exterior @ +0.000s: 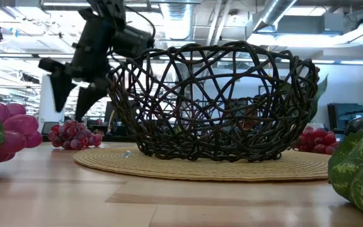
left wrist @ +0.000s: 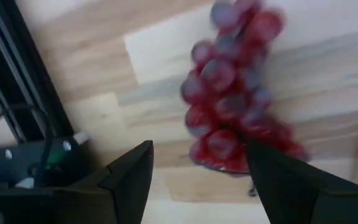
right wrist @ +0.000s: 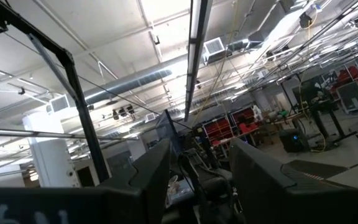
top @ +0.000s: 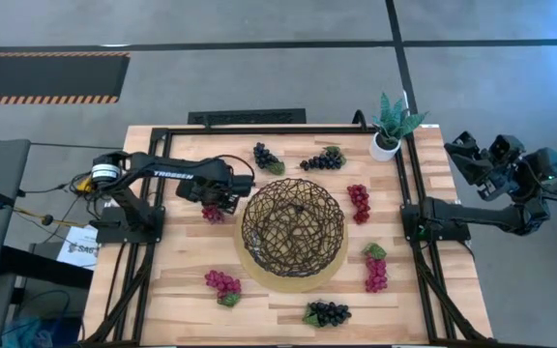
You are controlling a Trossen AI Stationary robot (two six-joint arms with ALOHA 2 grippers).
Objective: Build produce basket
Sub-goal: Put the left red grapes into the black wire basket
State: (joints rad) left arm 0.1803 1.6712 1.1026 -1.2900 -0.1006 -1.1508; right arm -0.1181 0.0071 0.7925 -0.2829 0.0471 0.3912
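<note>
Here, the basket [top: 292, 232] sits at the centre of your table [top: 162, 309], on its tan round base, and the high view shows no bunch inside it. Seven grape bunches lie around it on the wood: a red bunch [top: 213, 214] just left of the basket, a dark bunch [top: 266, 157] and another dark bunch [top: 322, 159] on the far side, a red bunch [top: 359, 202] and a second red bunch [top: 375, 268] to the right, and a red bunch [top: 223, 284] and a dark bunch [top: 328, 312] on the near side. Your left gripper [top: 222, 200] hangs above the red bunch beside the basket, its fingers [left wrist: 129, 177] spread apart and clear of the grapes. Your right gripper [top: 472, 155] is raised off the table's right edge, aimed at the ceiling, fingers apart and holding nothing. A small potted plant [top: 391, 124] stands at the far right corner.
</note>
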